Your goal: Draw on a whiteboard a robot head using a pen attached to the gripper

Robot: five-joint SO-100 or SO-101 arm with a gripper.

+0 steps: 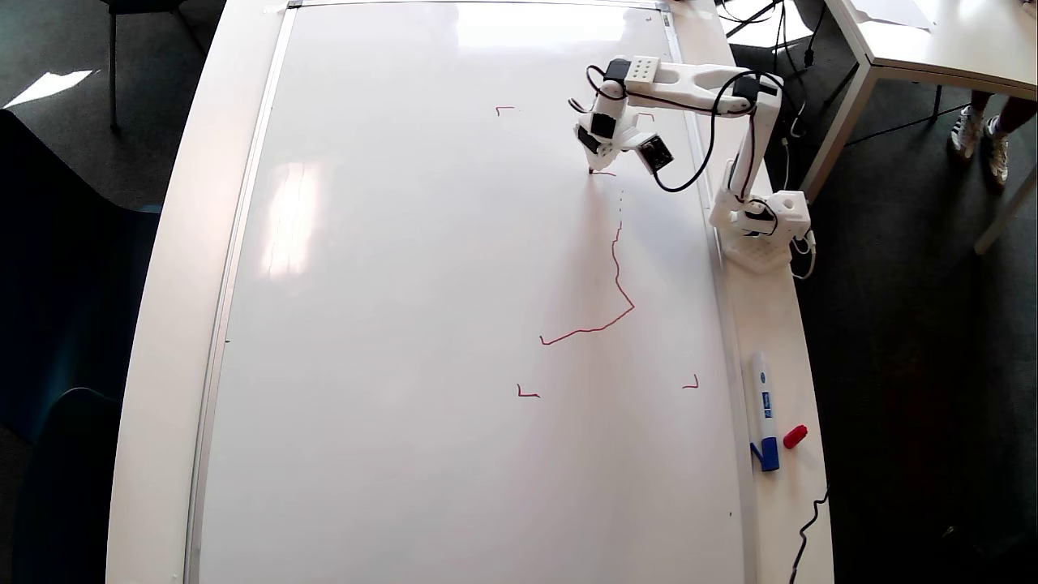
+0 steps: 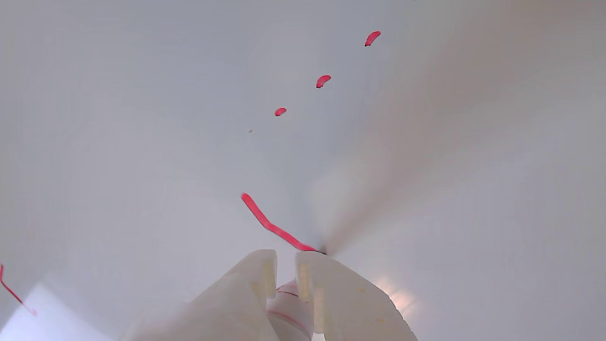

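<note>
A blue-capped white marker (image 1: 763, 408) lies beside 1 loose red cap (image 1: 795, 436) on the white tabletop (image 1: 162, 324).

pen (image 2: 289, 310) mostly hidden between gripper (image 2: 286, 265) fingers

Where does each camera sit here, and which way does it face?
Overhead view: fixed above, looking down on the whiteboard; the whole arm and its hand show at upper right.
Wrist view: rides on the hand, looking down past the clamped pen at the board.
Shared: the fresh red stroke at the pen tip.
</note>
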